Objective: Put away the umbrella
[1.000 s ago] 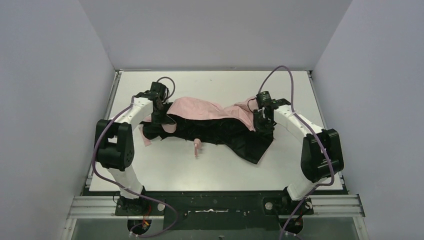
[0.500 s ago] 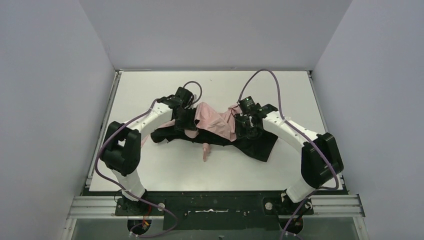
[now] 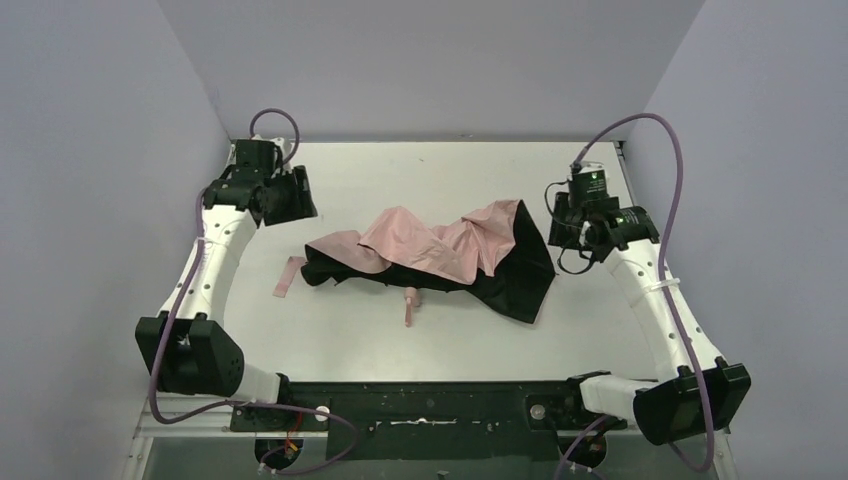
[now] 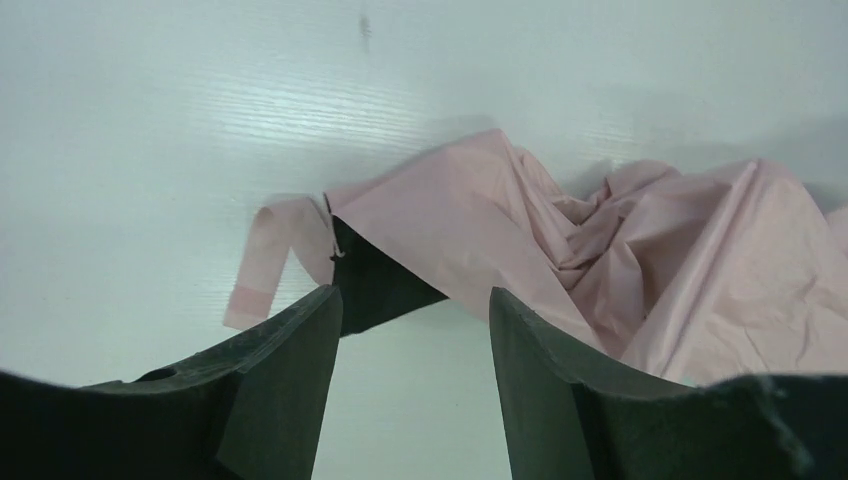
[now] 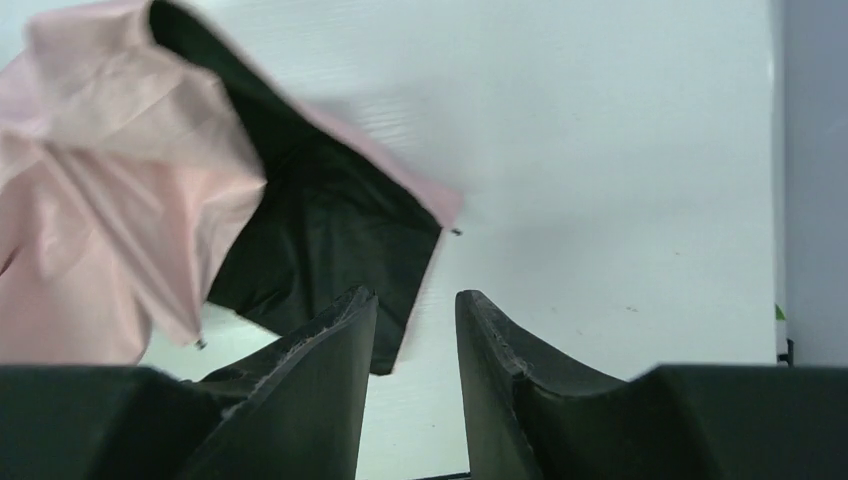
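The umbrella (image 3: pixel 430 243) lies collapsed in the middle of the white table, pale pink fabric bunched on top and its black underside (image 3: pixel 512 282) spread to the right. Its small pink handle (image 3: pixel 410 305) sticks out toward the near edge. Its pink strap (image 3: pixel 290 275) lies flat at the left. My left gripper (image 3: pixel 297 196) is open and empty at the back left, apart from the fabric. My right gripper (image 3: pixel 566 226) is open and empty just right of the black edge. The left wrist view shows the open left gripper (image 4: pixel 412 295), the strap (image 4: pixel 265 260) and pink fabric (image 4: pixel 600 240). The right wrist view shows the open right gripper (image 5: pixel 417 294) and black fabric (image 5: pixel 330 230).
The table (image 3: pixel 420 340) is walled by grey panels at the left, back and right. The arm bases stand on a black rail at the near edge (image 3: pixel 430 410). Purple cables loop above each wrist.
Both grippers were at the umbrella, pushing its ends together. They have let go and swung outward, the left to the back left, the right to the right. The fabric lies more bunched.
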You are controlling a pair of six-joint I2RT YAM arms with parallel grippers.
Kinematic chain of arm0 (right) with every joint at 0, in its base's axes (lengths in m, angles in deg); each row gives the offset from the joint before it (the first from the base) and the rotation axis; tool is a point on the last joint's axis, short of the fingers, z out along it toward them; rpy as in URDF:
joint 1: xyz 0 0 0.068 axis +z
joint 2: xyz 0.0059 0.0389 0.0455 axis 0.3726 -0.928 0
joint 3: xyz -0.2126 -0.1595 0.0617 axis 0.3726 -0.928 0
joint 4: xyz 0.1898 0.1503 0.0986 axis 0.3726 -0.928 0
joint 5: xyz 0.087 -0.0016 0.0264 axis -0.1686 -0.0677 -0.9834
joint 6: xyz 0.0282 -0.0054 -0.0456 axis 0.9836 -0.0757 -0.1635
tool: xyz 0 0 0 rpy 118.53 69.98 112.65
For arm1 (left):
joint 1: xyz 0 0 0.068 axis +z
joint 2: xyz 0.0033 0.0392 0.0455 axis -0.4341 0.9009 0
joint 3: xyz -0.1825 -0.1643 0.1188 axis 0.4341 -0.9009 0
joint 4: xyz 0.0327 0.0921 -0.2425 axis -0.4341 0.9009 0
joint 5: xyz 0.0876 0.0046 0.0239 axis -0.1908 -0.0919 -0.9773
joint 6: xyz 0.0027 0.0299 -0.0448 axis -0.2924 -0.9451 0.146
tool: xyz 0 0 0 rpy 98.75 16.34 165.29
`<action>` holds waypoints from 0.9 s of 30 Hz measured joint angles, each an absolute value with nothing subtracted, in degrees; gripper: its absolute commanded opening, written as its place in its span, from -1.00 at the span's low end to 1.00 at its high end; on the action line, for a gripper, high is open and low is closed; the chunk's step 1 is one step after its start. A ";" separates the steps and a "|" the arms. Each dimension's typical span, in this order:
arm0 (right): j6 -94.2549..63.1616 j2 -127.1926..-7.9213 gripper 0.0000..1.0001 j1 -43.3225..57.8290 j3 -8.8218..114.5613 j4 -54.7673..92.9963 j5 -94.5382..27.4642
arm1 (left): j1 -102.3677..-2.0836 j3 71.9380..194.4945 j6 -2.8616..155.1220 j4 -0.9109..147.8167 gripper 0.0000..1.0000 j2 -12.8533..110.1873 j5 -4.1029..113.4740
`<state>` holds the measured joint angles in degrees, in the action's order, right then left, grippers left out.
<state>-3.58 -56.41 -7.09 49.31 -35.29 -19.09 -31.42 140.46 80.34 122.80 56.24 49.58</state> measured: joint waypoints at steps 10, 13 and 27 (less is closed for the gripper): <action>-2.59 -71.29 -0.60 -23.35 49.20 -26.57 -20.29 | -21.96 143.50 79.27 122.91 -0.35 70.73 48.95; -2.00 -78.33 -0.65 -26.58 49.29 -24.69 -22.28 | -21.80 143.50 79.12 122.93 -0.48 73.68 48.64; -1.76 -86.00 -1.00 -26.61 47.30 -23.64 -27.94 | -21.91 147.68 77.39 125.12 -0.86 85.77 46.28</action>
